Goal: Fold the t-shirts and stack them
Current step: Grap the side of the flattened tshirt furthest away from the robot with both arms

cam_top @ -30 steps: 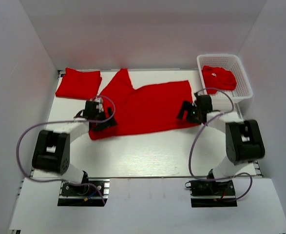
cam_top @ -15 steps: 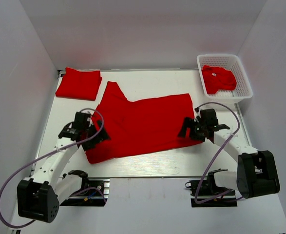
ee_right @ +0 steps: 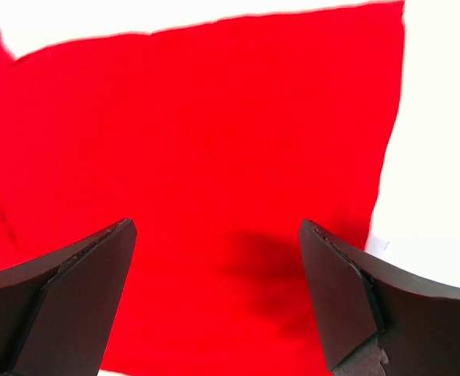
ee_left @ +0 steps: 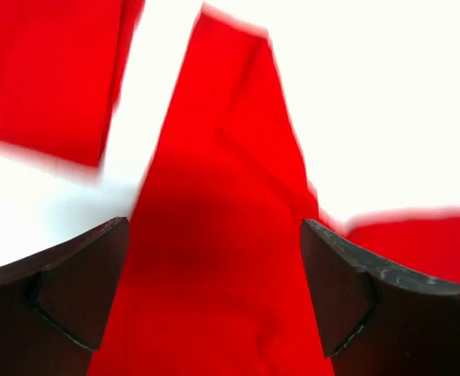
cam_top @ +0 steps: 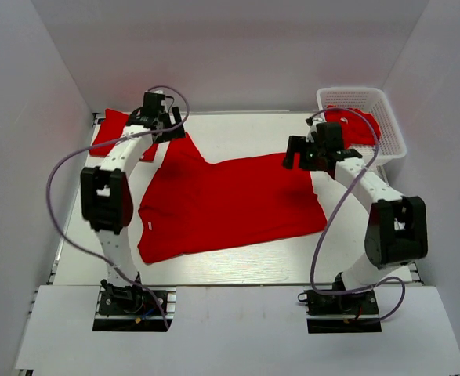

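The left gripper's (ee_left: 214,227) two dark fingers (ee_left: 73,290) stand wide apart with nothing pinched between them. They hang over a sleeve of the spread t-shirt (cam_top: 230,200), and the red cloth runs up through the gap between them. Seen from above, the left gripper (cam_top: 159,124) is reached far out to the back left of the table (cam_top: 237,262). It sits between that sleeve and a folded t-shirt (cam_top: 114,135), which lies flat in the back left corner. A strip of bare white table separates the two pieces of cloth.

The right gripper's (ee_right: 215,225) fingers (ee_right: 65,290) are also spread wide and hold nothing. They hover above the flat red cloth near its right edge, casting a shadow on it. From above, the right gripper (cam_top: 300,153) is at the back right corner of the spread t-shirt.

The spread t-shirt lies flat across the middle of the table, collar toward the near left. At the back right stands a white mesh basket (cam_top: 355,91) with a crumpled t-shirt (cam_top: 364,129) inside.
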Controlling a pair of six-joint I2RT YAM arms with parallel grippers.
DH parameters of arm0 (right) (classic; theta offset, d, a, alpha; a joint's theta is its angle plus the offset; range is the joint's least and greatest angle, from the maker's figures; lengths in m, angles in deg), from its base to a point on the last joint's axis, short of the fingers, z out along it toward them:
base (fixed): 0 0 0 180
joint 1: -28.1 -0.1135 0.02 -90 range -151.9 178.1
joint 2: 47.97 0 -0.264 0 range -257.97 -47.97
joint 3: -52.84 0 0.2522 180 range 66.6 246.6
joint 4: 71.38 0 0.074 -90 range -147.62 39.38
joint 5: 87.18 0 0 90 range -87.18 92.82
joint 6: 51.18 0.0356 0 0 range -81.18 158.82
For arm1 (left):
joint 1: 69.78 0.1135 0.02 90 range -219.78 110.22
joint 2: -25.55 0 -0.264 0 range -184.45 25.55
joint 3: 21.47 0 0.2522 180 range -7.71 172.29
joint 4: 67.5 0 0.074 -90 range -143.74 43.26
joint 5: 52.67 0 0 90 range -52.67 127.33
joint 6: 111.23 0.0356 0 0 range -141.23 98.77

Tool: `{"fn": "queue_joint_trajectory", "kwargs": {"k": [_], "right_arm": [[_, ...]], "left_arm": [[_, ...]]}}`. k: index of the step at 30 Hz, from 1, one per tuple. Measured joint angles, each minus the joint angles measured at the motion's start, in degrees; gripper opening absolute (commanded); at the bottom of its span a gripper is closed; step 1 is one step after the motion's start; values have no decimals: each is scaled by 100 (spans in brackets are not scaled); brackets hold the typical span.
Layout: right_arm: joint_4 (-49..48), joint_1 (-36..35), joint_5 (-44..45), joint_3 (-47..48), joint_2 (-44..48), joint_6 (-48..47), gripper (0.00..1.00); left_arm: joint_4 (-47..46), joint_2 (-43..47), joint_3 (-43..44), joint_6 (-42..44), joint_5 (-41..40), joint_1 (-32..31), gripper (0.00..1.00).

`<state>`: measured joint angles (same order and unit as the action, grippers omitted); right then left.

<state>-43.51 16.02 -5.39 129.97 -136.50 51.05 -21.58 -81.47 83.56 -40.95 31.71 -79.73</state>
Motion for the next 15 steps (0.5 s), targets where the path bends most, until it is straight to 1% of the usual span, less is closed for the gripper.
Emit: {"fn": "queue_joint_trajectory", "kwargs": {"k": [3,7,9,11,15], "right_arm": [[149,0,188,544,-514,-142,90],[297,-2,330,964,-931,-264,90],[341,0,356,1137,-1115,-297,90],[393,-2,372,1287,-1294,-328,90],[485,0,385,1519,-1631,-350,90]], "left_arm": [[136,-1235,1408,260,-216,4,100],[262,-2774,3292,573,-328,9,100],[216,-3303,3858,654,-313,9,100],[72,-3571,3958,715,-267,9,100],[-267,-3707,3713,726,-271,9,100]]}}
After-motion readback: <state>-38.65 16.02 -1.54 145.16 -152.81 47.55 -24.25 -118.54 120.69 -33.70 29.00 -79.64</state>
